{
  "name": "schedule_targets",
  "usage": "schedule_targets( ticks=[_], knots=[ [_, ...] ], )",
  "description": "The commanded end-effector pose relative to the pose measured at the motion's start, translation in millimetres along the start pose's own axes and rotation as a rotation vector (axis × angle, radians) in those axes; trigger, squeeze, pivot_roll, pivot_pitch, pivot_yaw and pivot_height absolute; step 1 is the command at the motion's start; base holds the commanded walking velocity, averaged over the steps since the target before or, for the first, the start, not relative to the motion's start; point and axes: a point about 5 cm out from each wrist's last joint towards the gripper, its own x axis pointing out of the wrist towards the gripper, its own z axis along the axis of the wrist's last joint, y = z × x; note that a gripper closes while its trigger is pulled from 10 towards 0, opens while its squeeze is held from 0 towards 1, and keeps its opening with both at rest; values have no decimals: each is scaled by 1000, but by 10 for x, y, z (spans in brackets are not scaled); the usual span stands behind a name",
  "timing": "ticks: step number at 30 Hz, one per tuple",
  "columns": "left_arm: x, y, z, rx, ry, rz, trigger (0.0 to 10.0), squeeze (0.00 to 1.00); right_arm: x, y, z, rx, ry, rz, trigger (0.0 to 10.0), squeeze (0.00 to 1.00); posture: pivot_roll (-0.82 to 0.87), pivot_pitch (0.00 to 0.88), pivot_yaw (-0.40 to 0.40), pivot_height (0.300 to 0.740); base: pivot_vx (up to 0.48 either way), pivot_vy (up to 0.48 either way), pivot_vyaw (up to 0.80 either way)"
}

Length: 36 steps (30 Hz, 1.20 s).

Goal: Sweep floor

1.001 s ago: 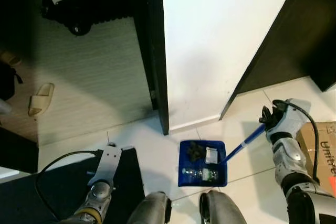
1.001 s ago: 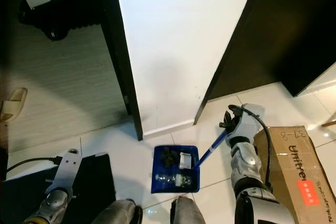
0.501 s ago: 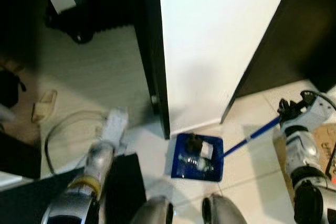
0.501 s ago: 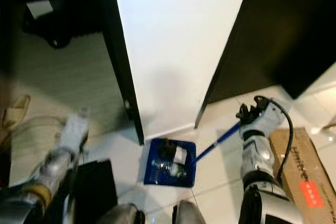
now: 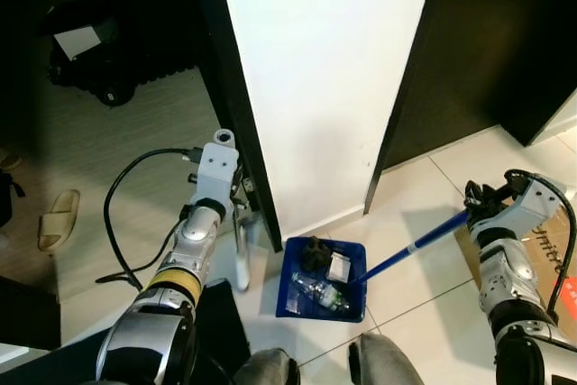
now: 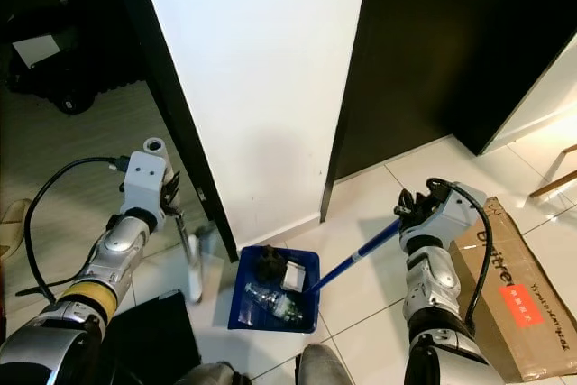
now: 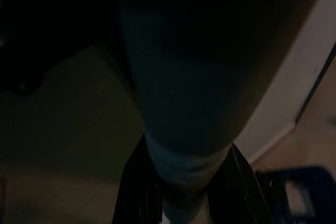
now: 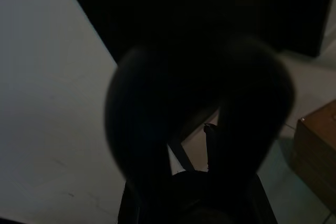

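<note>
**Ana:** Two tools are in hand, from the left eye view. The right gripper [image 5: 480,197], out at three o'clock, is closed around the top of the blue handle [image 5: 424,241], which slants down to the blue dustpan [image 5: 321,280] on the tiled floor [image 5: 424,178] at six o'clock. A dark clump, a white scrap and a clear bottle [image 5: 318,293] lie in the pan.

**Ben:** And the left gripper [image 5: 236,207]?

**Ana:** At nine o'clock, clamped on a pale brush handle [image 5: 241,254] hanging straight down beside the dark door frame [image 5: 236,105].

**Ben:** Does the right eye view agree?

**Ana:** It does, and it adds a cardboard box [image 6: 509,299] just beside the right forearm at four o'clock.

**Ben:** Left wrist view?

**Ana:** Dark. A pale rounded shaft sits between the two black fingers [image 7: 137,187], with the pan's blue edge at five o'clock.

**Ben:** Right wrist view?

**Ana:** Darker. Blurred shapes close to the lens; I cannot tell the grip from it.

**Ben:** Risks?

**Ana:** My guess is that the long handle tilts the pan if that wrist lifts, and the bottle rolls out. The brush could also knock the frame on a swing, or the elbow could catch the box.
</note>
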Motion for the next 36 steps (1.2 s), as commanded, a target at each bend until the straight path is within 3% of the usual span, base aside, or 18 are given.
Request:
schedule_targets(
  ticks=[1,6,14,28,36],
  knots=[
    [-31,129,-5,43,-6,40,10000,0,17,-56,87,-38,-13,6,10000,0,-36,0,-3,740,0,0,0],
    [-85,141,-86,59,12,54,10000,0,47,-142,164,-72,9,-1,10000,0,-37,0,-16,740,0,0,0],
    [-108,191,-113,60,33,101,10000,0,88,-86,158,-112,67,53,10000,0,-30,0,-43,740,0,0,0],
    [-153,141,-83,41,14,48,10000,0,12,81,-65,-41,76,48,10000,0,-3,2,-20,740,0,0,0],
    [-150,134,-26,44,9,34,10000,0,-29,111,-139,-26,82,39,10000,0,0,2,-11,740,0,365,0]
  ],
)
